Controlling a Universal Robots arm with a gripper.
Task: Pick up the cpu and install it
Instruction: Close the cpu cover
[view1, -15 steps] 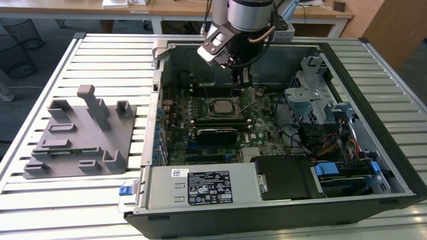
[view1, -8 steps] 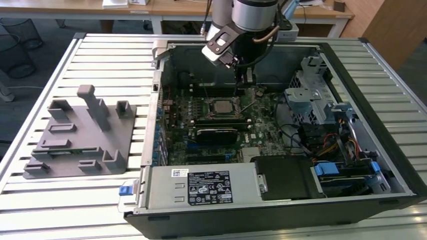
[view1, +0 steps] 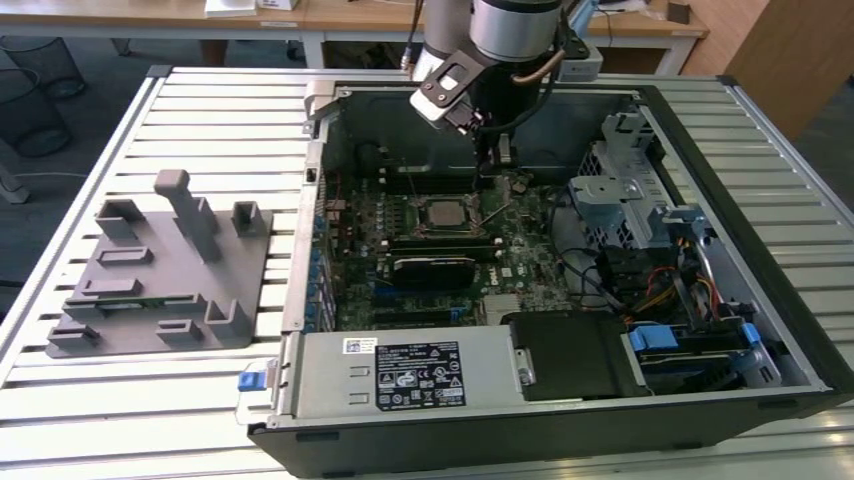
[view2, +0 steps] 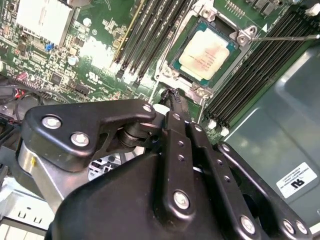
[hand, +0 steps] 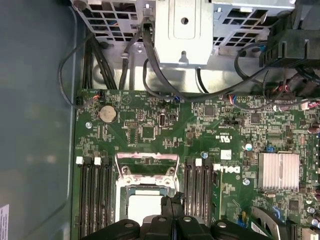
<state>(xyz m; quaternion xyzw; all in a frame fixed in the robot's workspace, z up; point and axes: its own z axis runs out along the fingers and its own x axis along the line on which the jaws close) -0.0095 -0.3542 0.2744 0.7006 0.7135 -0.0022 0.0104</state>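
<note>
Gripper closed on nothing, tips partly hiding cpu, seated in socket.

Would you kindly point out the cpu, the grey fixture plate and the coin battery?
cpu (view2: 207, 54), second wrist view, centre of metal top.
grey fixture plate (view1: 171, 285), exterior view, bare flat base.
coin battery (hand: 107, 113), first wrist view, round face.

First wrist view: I lose part of the cpu behind the gripper, frame edge cuts off more. Second wrist view: gripper body hides much of the mobo.
</note>
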